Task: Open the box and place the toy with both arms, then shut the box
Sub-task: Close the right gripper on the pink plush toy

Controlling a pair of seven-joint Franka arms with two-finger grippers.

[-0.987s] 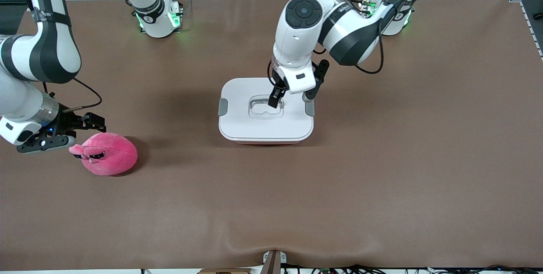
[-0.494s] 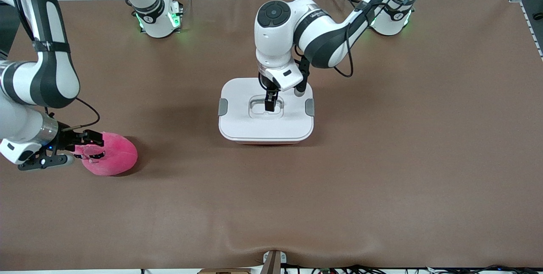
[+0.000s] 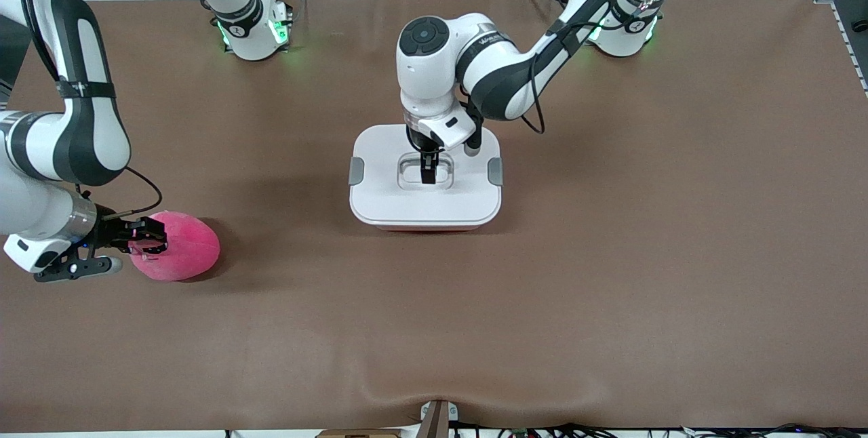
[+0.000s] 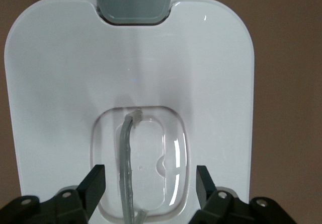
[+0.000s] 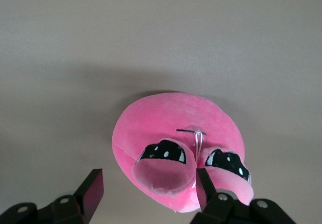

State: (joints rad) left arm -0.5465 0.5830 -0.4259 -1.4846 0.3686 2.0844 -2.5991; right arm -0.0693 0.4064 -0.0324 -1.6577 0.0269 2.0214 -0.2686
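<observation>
Front view: claws point(image 3: 428, 173) at box point(image 3: 380, 194), toy point(image 3: 183, 248).

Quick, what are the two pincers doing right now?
Left pincer: open, fingers either side of the clear handle on the white plastic box lid.
Right pincer: open above the round hot-pink plush toy, not yet gripping.
</observation>
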